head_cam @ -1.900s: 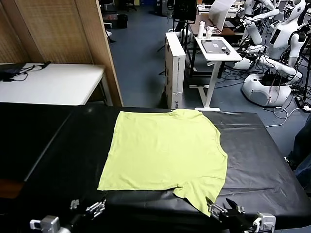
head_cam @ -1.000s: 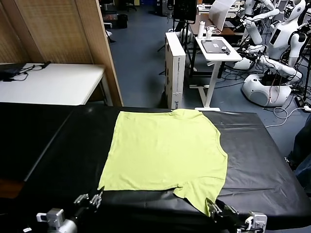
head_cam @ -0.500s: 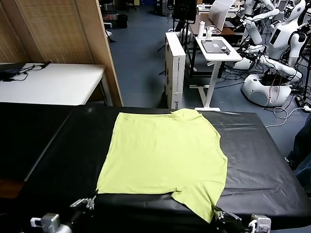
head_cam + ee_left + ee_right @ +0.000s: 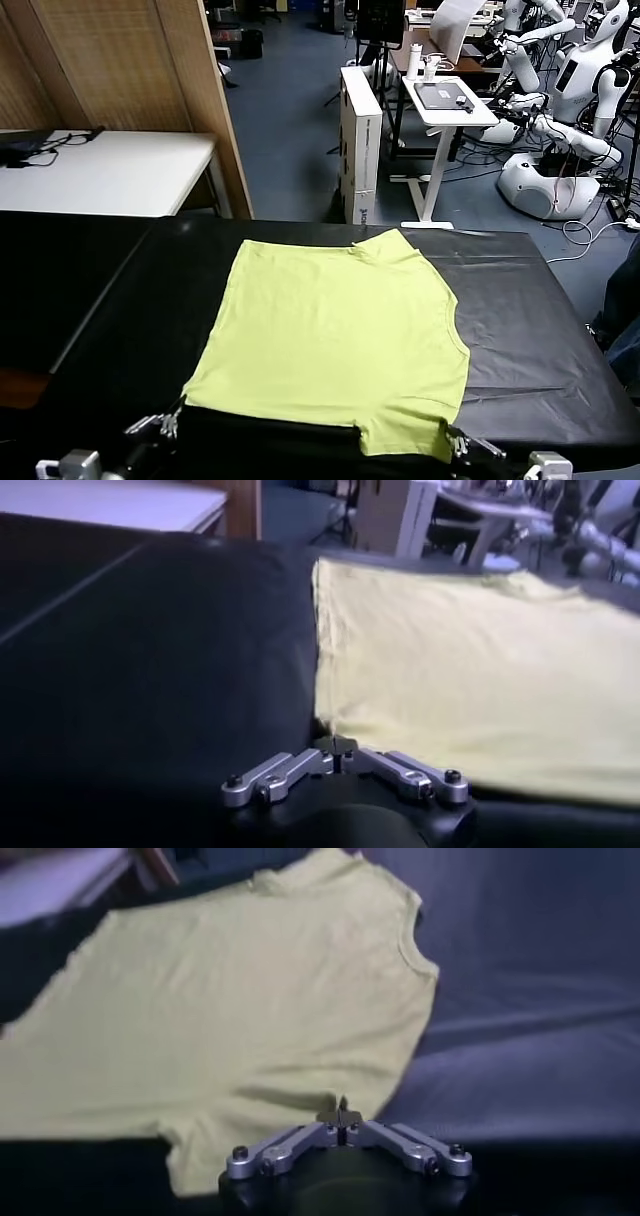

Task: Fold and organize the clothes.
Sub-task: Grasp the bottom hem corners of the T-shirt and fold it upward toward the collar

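Head view: lime T-shirt [image 4: 335, 340] lies spread on the black table covering [image 4: 530, 330], roughly centred, neck end toward the right, one side edge at the robot's edge; near side edge looks lifted slightly off the covering, dark gap under it; left gripper [image 4: 168, 424] sits at the near-left hem corner, fingers pinched together on the fabric; right gripper [image 4: 452, 440] sits at the near-right sleeve corner, also clamped onto the cloth; behind the table: a white side table [image 4: 110, 170] to the left, a wooden partition [image 4: 130, 70], a tall white box [image 4: 361, 140], a small white desk [image 4: 450, 105] and other white robots [image 4: 560, 110] on the right.

Left wrist view: left gripper [image 4: 337, 748] has its fingers drawn fully together at the shirt's corner [image 4: 470, 670]; the yellow edge meets the fingertips, so the grip is on the shirt; shirt stretches away over the black covering [image 4: 150, 660]; left of that edge is bare covering.

Right wrist view: right gripper [image 4: 343, 1110] is likewise pinched tight, tips buried in the shirt's near edge [image 4: 250, 1018]; fabric puckers into a fold right at the tips; sleeve and round neck visible farther off; black covering [image 4: 540, 1038] beside the shirt.
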